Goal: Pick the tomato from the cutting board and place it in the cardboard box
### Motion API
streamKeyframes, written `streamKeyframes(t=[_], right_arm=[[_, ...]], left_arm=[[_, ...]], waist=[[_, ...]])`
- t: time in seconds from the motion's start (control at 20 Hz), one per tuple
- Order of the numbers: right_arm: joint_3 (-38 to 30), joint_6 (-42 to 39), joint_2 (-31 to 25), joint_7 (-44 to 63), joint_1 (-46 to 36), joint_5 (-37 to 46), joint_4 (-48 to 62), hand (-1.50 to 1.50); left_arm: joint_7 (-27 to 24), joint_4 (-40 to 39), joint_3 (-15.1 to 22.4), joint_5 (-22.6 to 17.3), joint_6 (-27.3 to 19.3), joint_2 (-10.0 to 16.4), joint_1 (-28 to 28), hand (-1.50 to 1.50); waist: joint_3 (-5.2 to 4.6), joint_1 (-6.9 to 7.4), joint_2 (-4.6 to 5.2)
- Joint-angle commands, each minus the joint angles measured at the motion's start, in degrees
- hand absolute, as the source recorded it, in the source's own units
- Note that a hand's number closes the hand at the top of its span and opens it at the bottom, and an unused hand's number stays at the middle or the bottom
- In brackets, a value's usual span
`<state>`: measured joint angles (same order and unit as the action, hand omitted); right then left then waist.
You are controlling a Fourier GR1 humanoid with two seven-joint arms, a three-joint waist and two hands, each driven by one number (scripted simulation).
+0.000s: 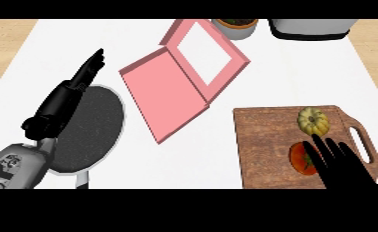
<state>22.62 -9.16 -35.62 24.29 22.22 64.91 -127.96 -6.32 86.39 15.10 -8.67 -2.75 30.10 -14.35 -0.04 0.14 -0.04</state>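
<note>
A red tomato [300,157] lies on the brown wooden cutting board [266,141] at the lower right. My right hand [341,167] hovers over the tomato's right side, fingers straight and spread, covering part of it. A pink flat box [181,78] with its lid folded open lies in the middle of the white counter. My left hand [70,93] rests at the left with fingers straight, pointing away, holding nothing.
A yellow-green squash [313,120] sits on the board just beyond the tomato. A dark round pan [92,128] lies under my left forearm. A potted plant [237,26] and a grey appliance [308,28] stand at the back edge.
</note>
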Motion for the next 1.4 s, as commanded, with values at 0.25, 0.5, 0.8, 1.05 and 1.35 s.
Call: streamKeyframes(t=[0.25, 0.5, 0.8, 1.05, 1.35], right_arm=[[-0.18, -2.22, 4.92, 0.25, -3.73, 5.79, 7.10, -1.50], [2.12, 1.34, 8.27, -1.82, -4.65, 9.59, 12.48, -1.50], [-2.53, 0.70, 9.91, -7.25, -8.23, 6.11, 18.24, -1.50], [-0.55, -2.89, 13.27, -2.89, -8.53, 10.60, 16.50, -1.50], [-8.33, 4.13, 10.46, -9.57, -6.27, 8.34, 22.43, -1.50]], left_arm=[[2.82, 2.54, -1.96, 5.23, 0.52, -4.80, 1.01, 0.00], [4.13, 1.95, -4.76, 6.06, 3.97, -5.51, -0.16, 0.00], [-0.56, -0.73, -7.52, 7.43, 7.47, -7.29, 1.87, 0.00], [-2.62, -4.50, -9.51, 9.42, 8.57, -9.02, 0.12, 0.00], [3.53, 4.15, -10.33, 10.01, 9.95, -9.53, 3.04, 0.00]], waist=[[0.05, -0.34, -0.03], [0.05, -0.39, -0.01], [0.04, -0.27, 0.02], [0.02, -0.42, 0.04], [0.05, -0.30, -0.04]])
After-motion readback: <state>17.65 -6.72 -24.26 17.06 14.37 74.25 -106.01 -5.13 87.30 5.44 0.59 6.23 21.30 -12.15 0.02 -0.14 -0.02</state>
